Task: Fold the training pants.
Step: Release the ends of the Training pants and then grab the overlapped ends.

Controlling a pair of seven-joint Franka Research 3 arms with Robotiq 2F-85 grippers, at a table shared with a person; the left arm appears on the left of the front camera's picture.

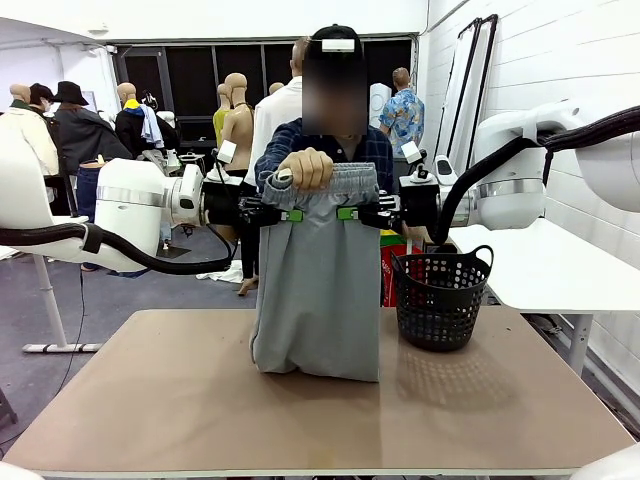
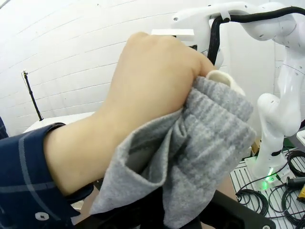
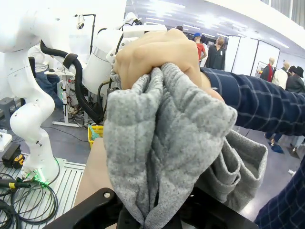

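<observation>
The light grey training pants [image 1: 318,290] hang upright over the table, their lower end resting on the tabletop. My left gripper [image 1: 285,214] is shut on the left side of the pants just below the waistband. My right gripper [image 1: 352,213] is shut on the right side at the same height. A person's hand [image 1: 308,167] clutches the gathered waistband from above, between my grippers. The left wrist view shows that hand [image 2: 147,95] bunching the grey cloth [image 2: 209,143]. In the right wrist view the hand [image 3: 157,52] grips the pants [image 3: 162,143] in front of my fingers.
A black mesh basket [image 1: 441,296] stands on the table [image 1: 150,400] right of the pants. The person in a dark plaid shirt [image 1: 375,148] stands at the far side. A white side table [image 1: 540,260] is at the right.
</observation>
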